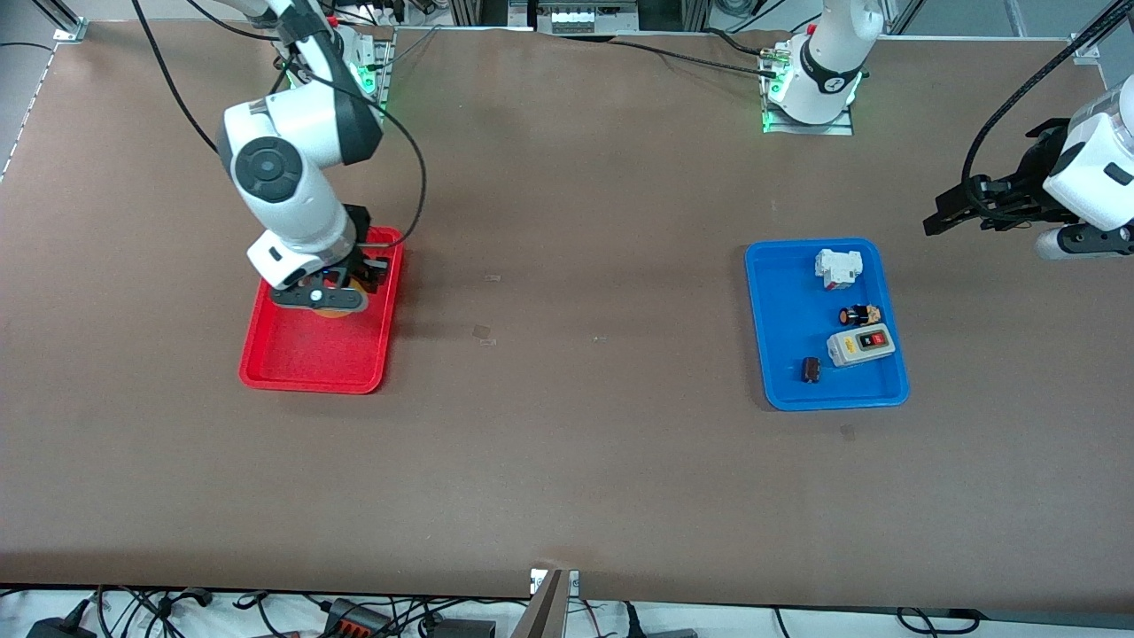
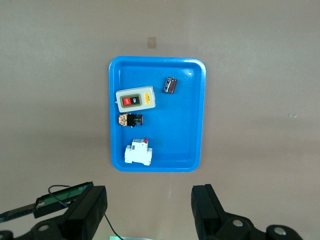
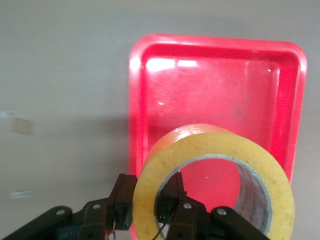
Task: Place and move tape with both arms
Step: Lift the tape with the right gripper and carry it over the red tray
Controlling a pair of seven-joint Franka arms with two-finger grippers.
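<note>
The right hand (image 1: 341,297) grips the yellow tape (image 3: 215,180) by its ring wall, just above the red tray (image 1: 301,363). The left hand (image 2: 150,212) waits wide open above bare bench (image 1: 567,461), beside the blue tray (image 1: 780,292) of small parts

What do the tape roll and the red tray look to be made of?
The tape: translucent yellow plastic film, apparently wound on a grey-lined core; light passes through its edge. The red tray: probably moulded plastic, glossy, judging by bright glare spots and rounded corners.
</note>
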